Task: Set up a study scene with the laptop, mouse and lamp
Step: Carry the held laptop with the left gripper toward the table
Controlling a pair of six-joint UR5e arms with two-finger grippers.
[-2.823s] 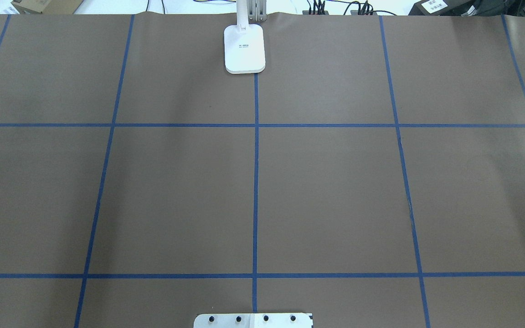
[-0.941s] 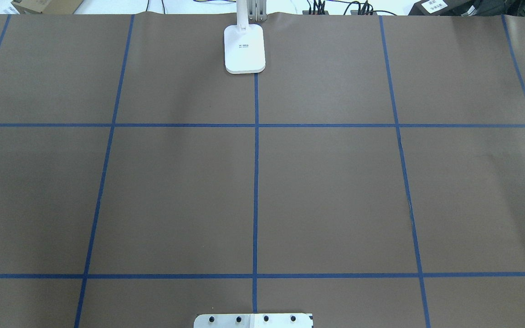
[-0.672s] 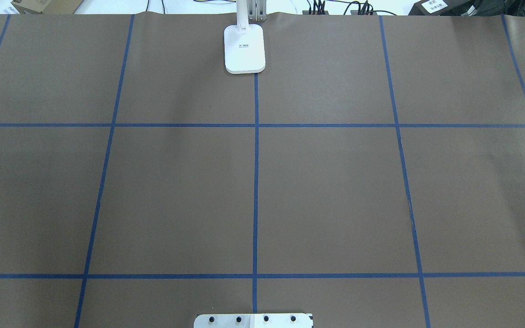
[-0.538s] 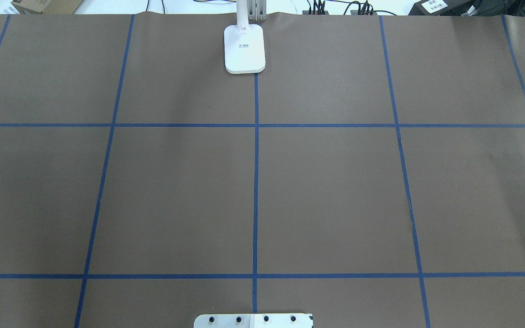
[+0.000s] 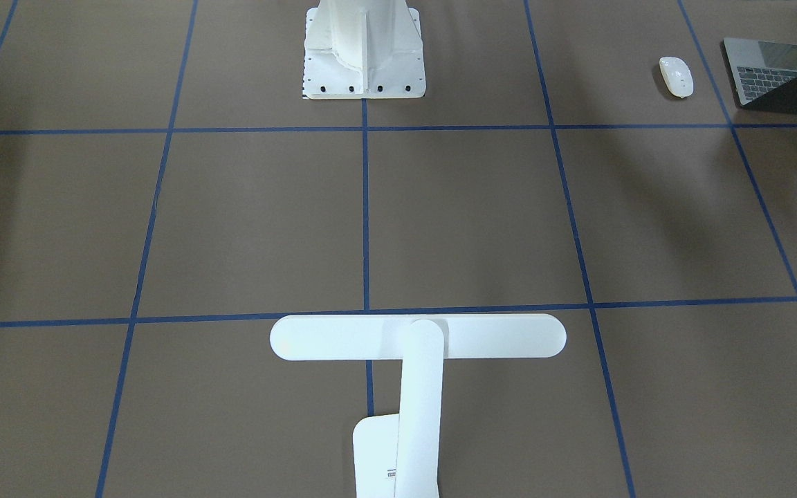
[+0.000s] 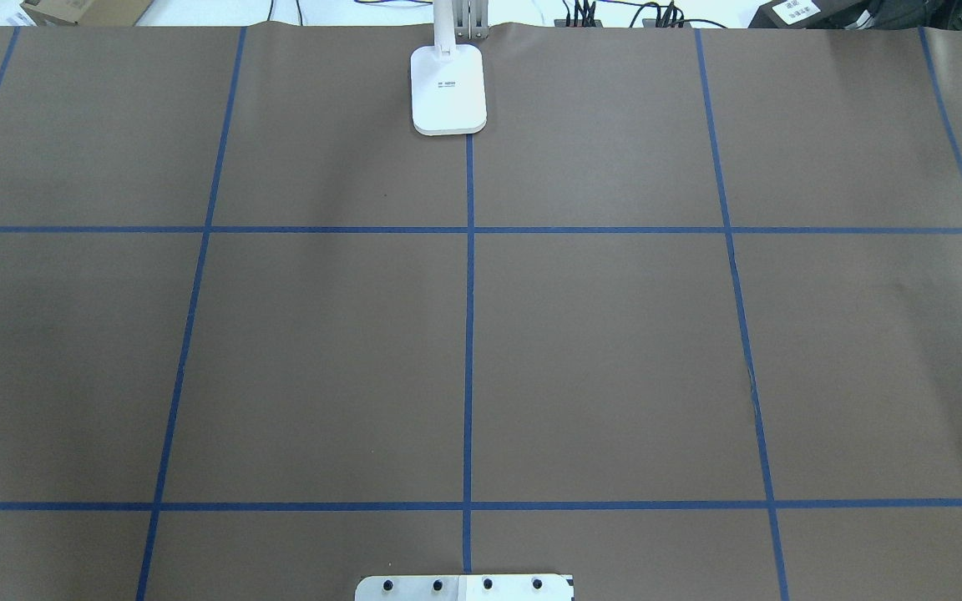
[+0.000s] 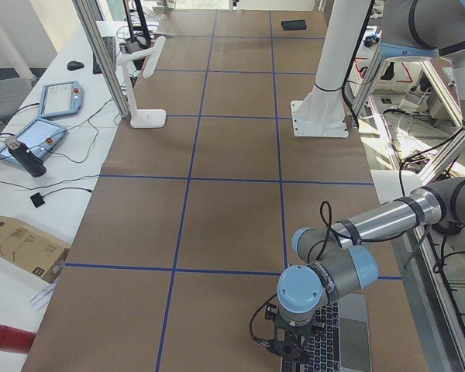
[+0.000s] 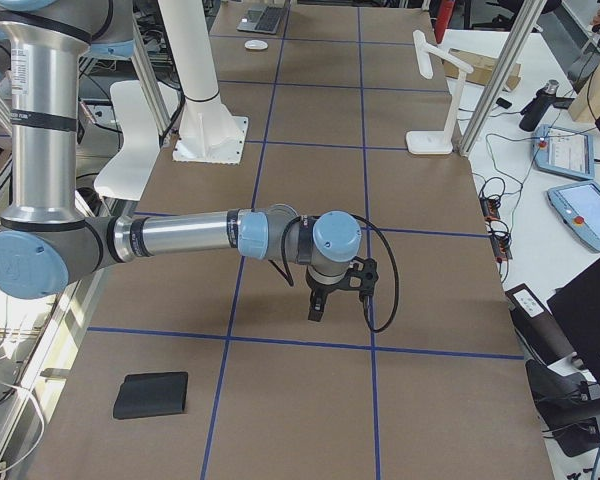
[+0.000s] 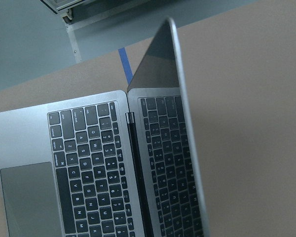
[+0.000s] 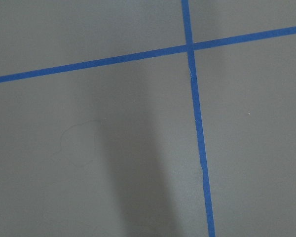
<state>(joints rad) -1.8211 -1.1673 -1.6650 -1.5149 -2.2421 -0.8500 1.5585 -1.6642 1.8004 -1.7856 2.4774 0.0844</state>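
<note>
As laptop [image 9: 89, 163] lies open: left end effector [image 7: 290, 353] above it, likely to grasp; width unclear.
Right end effector [image 8: 318, 303]: hangs idle, width unclear.

Matt grey metal laptop [image 9: 24, 143], glossy white mouse [image 5: 676, 76], smooth white plastic lamp [image 5: 418, 337]

Overhead faces front view across lamp [image 6: 448, 90], wrist cameras close, downward
</note>
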